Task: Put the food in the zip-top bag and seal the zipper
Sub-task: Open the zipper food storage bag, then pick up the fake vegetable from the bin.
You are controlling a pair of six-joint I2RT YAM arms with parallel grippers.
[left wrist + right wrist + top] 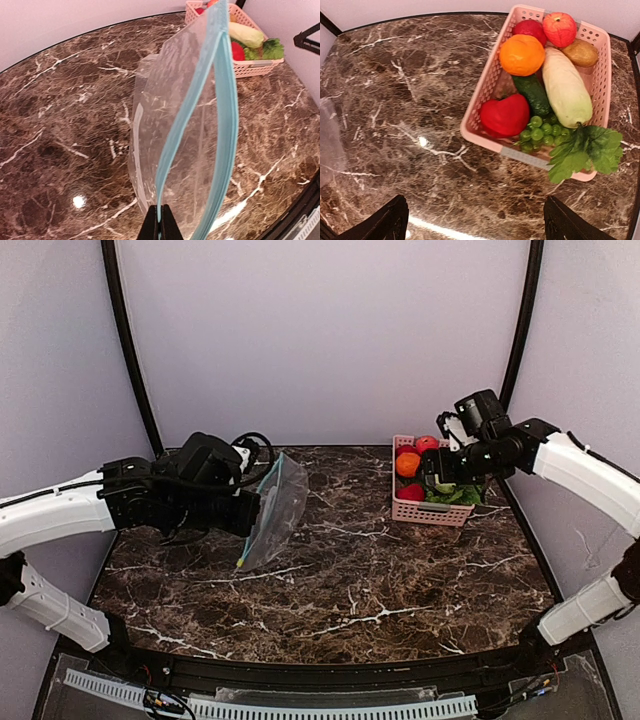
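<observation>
Four green pieces lie in the pink basket point(485, 95) at the far right of the worktop point(395, 100): a pale gourd point(565, 87), a slim dark cucumber point(532, 92), a bunch of grapes point(537, 134) and a leafy vegetable point(590, 152) draped over the near rim. The right tool point(477, 222) hovers over them, fingers wide apart, holding nothing. The left tool point(160, 226) is pinched on one end of the bag point(170, 125), holding it up over the left of the worktop.

The toys look light. The gourd is smooth and rounded, so a grip across its middle seems safest. The leaf looks floppy. The bag is thin, limp film and would likely sway if bumped.

Only the left wrist view shows the zipper point(227, 100) bowed open into a narrow slit. Only the right wrist view tells the pieces in the basket apart.
</observation>
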